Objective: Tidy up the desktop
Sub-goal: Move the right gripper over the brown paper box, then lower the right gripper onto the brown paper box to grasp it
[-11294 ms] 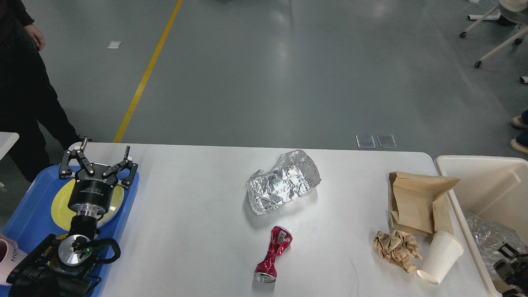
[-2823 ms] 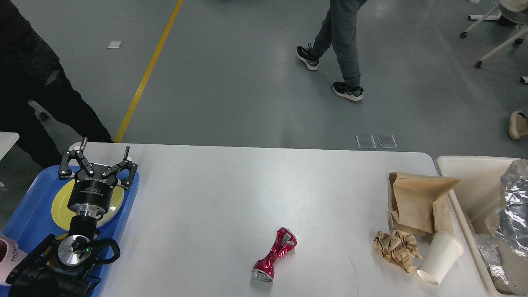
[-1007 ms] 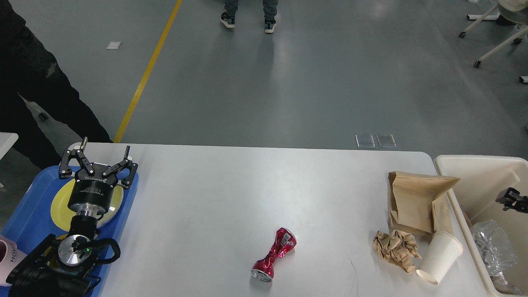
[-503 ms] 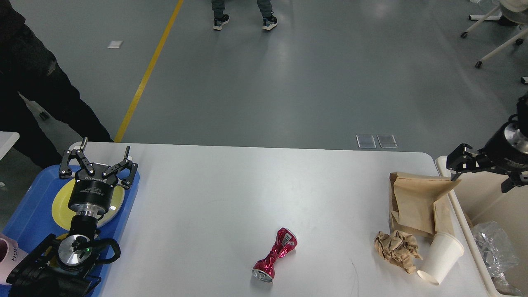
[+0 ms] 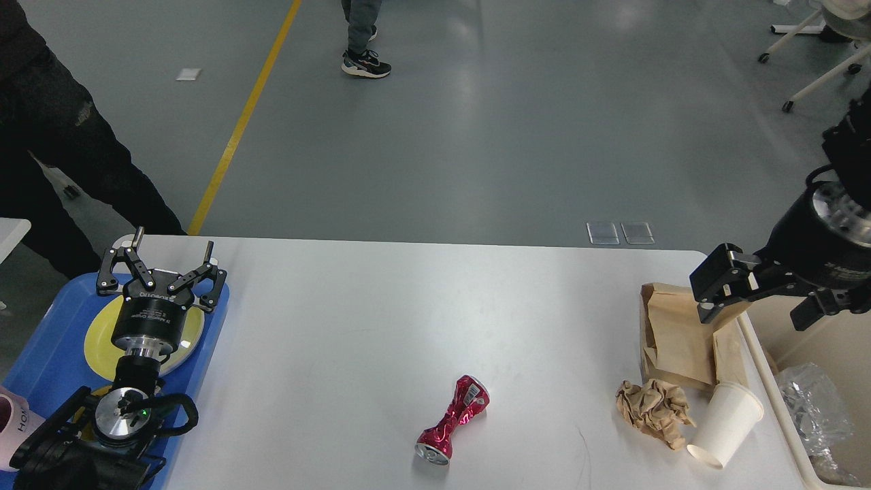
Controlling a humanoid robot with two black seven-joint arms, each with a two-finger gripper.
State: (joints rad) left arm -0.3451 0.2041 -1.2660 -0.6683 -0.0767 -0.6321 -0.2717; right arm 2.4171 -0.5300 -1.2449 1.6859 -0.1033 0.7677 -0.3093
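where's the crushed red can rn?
Head view: the crushed red can lies on its side on the desktop, near the front edge at centre, left of the crumpled brown paper and apart from it.

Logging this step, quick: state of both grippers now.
Left gripper: open, holding nothing, above the blue tray.
Right gripper: open, holding nothing, over the brown paper bag.

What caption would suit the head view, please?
Right gripper open above brown paper bag; crushed red can remains on desktop.
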